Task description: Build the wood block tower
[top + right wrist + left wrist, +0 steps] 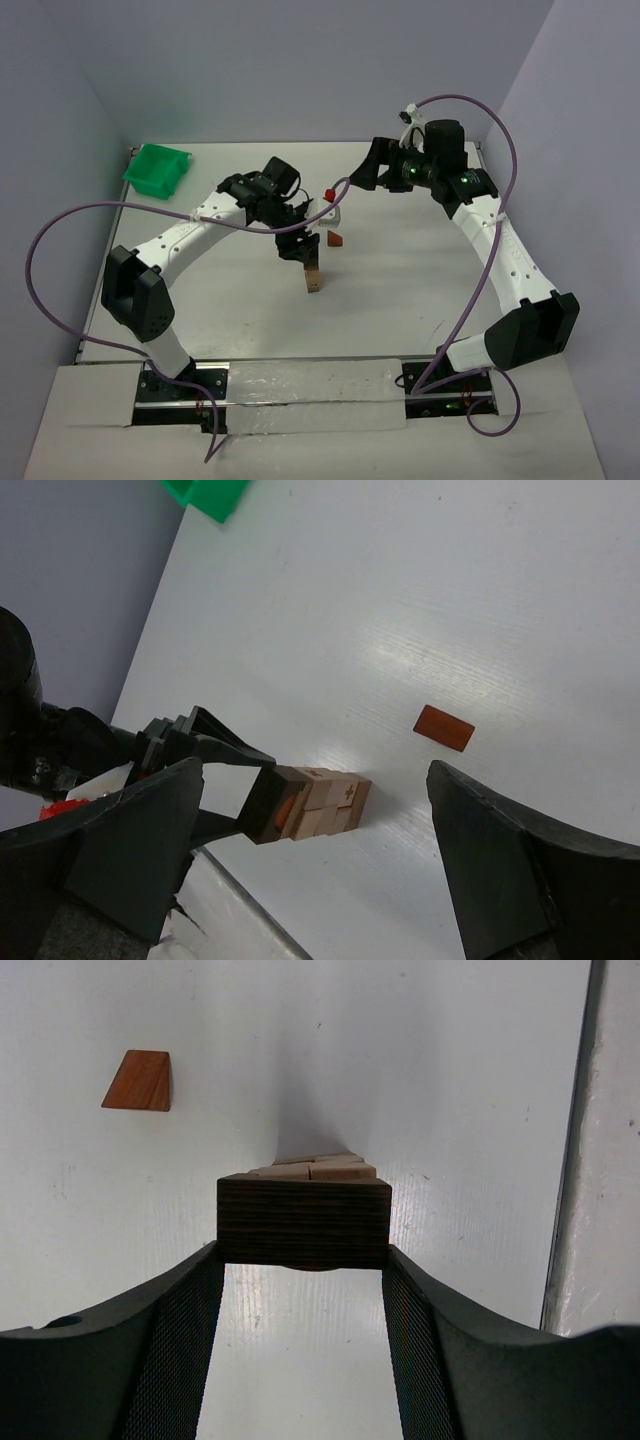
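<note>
The tower (314, 280) is a narrow stack of tan blocks standing mid-table; it also shows in the right wrist view (335, 807). A dark brown block (303, 1222) lies on top of it, also visible in the right wrist view (270, 802). My left gripper (297, 250) (303, 1257) is shut on that dark block, a finger pressing each side. A reddish-brown wedge (335, 239) (138, 1080) (444, 728) lies loose on the table just behind the tower. My right gripper (375, 172) (312, 775) is open and empty, held high to the back right, looking down at the tower.
A green bin (157, 169) (205, 492) stands at the back left corner. A small white box with a red top (329, 205) is the left gripper's wrist camera. The table's front edge strip (600, 1160) runs well away from the tower in the left wrist view.
</note>
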